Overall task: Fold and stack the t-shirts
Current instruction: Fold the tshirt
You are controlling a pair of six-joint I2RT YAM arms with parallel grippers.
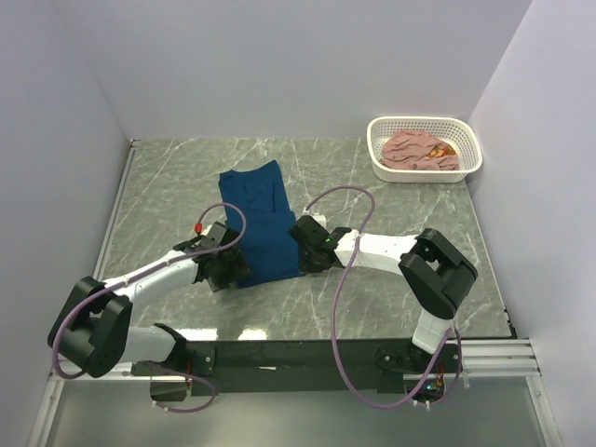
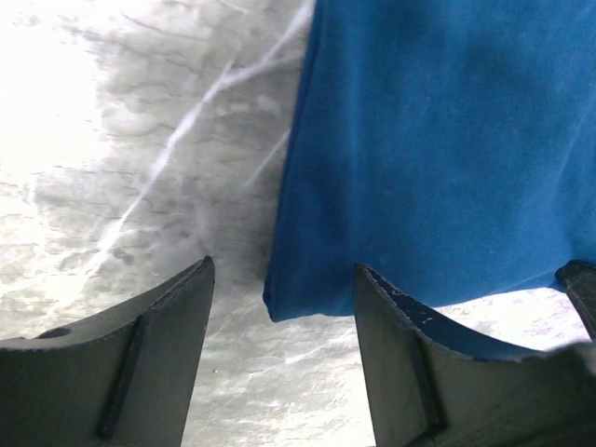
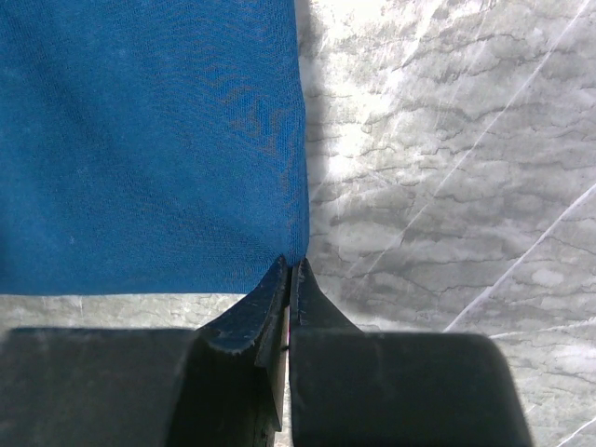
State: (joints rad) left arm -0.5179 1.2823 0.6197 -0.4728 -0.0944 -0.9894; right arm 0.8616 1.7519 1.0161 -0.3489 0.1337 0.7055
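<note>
Writing: we can read none. The pink t-shirt (image 1: pixel 414 149) shows only a small orange patch, too small to make out.
Navy t-shirt (image 1: pixel 259 222): it is folded into a long strip and lies flat on the marble table (image 1: pixel 400 219), with its near end between the two grippers.
Pink t-shirt: it lies crumpled in the white basket (image 1: pixel 471 142) at the far right corner, well apart from the navy one.
Top view only: we see both shirts, the basket and both arms. Each wrist view gives us just blue cloth, marble and its own fingers, plus the right gripper's tip in the left one.
Left gripper (image 2: pixel 282 268): it is released, with jaws wide apart. The strip's near left corner lies in the gap between them, and they hold nothing.
Right gripper (image 3: pixel 291 265): it is clenched, with the fingertips pressed together. We see them pinching the strip's near right corner.
</note>
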